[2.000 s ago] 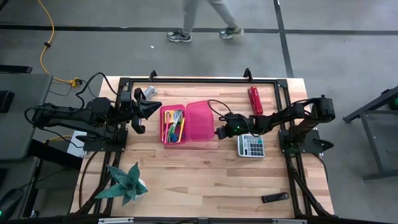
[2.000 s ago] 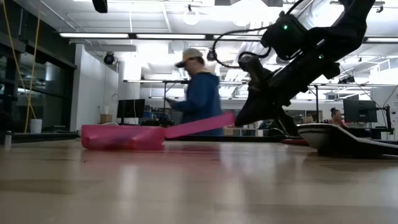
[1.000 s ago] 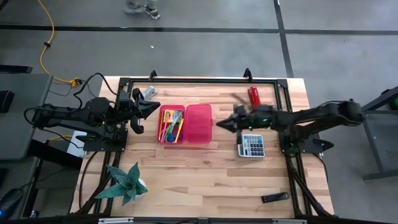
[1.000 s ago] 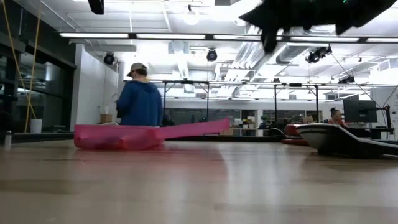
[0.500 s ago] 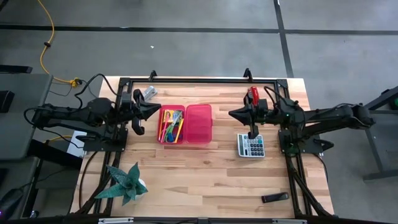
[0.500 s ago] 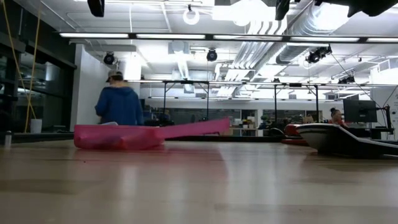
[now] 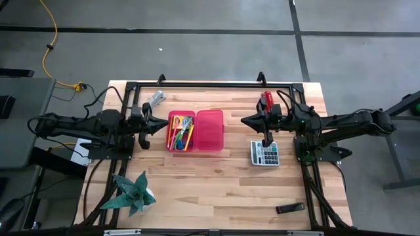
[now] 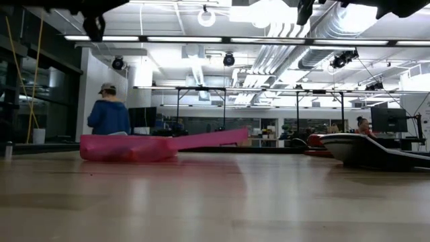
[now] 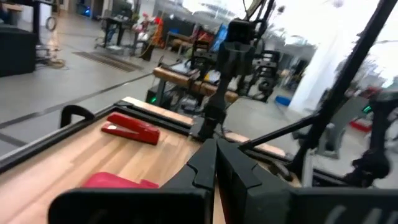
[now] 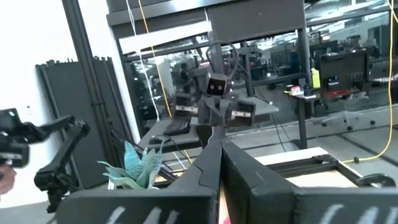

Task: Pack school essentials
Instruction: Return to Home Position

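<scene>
The school essentials (image 7: 182,131), a heap of yellow, green, orange and pink stationery, lie in the left half of an open pink case (image 7: 179,148). Its lid (image 7: 210,130) lies spread out to the right; in the low view the lid (image 8: 208,139) slopes up from the tray (image 8: 127,146). My left gripper (image 7: 164,123) hovers shut just left of the case, pointing at it. My right gripper (image 7: 243,121) hovers shut right of the lid, above the table. In each wrist view the shut fingers (image 9: 214,168) (image 10: 217,162) hold nothing.
A grey calculator (image 7: 265,153) lies under my right arm, a red stapler (image 7: 267,99) behind it. A small silver thing (image 7: 156,98) sits at the far left, a green paper plant (image 7: 133,192) near left, a black bar (image 7: 289,208) near right.
My right gripper has drawn back from the lid's edge toward the table's right edge and risen, staying shut. My left gripper has sunk a little beside the case. The case has shifted slightly left and its lid has sunk a little.
</scene>
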Controlling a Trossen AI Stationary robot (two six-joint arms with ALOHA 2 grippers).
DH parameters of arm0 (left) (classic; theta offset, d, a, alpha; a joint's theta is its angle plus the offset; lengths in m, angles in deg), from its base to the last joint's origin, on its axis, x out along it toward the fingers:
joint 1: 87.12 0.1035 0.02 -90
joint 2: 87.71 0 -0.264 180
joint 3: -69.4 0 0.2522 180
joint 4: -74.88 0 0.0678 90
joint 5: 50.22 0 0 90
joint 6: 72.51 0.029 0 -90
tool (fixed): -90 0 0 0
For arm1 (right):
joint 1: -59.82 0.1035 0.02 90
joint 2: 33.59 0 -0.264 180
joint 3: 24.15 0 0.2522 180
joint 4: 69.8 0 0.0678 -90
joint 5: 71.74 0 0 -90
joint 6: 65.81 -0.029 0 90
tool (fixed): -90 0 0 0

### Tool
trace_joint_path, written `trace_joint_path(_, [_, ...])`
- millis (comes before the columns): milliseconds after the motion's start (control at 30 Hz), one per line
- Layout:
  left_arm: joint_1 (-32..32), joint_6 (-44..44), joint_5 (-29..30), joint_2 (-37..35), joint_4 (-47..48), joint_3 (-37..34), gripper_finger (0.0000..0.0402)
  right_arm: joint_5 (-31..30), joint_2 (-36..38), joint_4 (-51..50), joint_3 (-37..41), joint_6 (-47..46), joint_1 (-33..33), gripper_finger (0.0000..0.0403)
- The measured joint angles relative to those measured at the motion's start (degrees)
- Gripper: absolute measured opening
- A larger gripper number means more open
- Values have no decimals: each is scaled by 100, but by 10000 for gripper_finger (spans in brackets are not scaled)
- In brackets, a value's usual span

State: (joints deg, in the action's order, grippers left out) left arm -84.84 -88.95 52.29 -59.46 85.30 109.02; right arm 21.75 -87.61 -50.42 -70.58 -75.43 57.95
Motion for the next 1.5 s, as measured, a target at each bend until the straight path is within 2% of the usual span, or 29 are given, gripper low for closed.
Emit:
trace_joint_path(267, [200,-467,-95,-1674,-705,-1625,0,0,0,-128,0,-86,-2,0])
trace_joint_path(467, [263,-591,-202,-2820,-910,-2513,0,-2,0,-124,0,-245,-2,0])
trace_joint_path(633, [276,-330,-452,-2768,-461,-2497,0,-2,0,-218,0,-554,-2,0])
trace_joint_path(733, [346,-199,-478,-2801,218,-2517,0,-2,0,-306,2,-692,-2,0])
trace_joint_path(900, [543,4,-949,-2759,274,-2510,0,-2,-1,-373,2,-985,-1,0])
trace_joint_path(1167, [672,16,-992,-2676,272,-2508,0,197,109,-622,4,-1004,11,0])
trace_joint_path(1333, [672,14,-989,-2680,270,-2508,0,384,801,-1490,175,-859,11,0])
trace_joint_path(1500, [672,15,-983,-2678,270,-2508,0,293,2150,-1432,1179,-1041,-51,0])
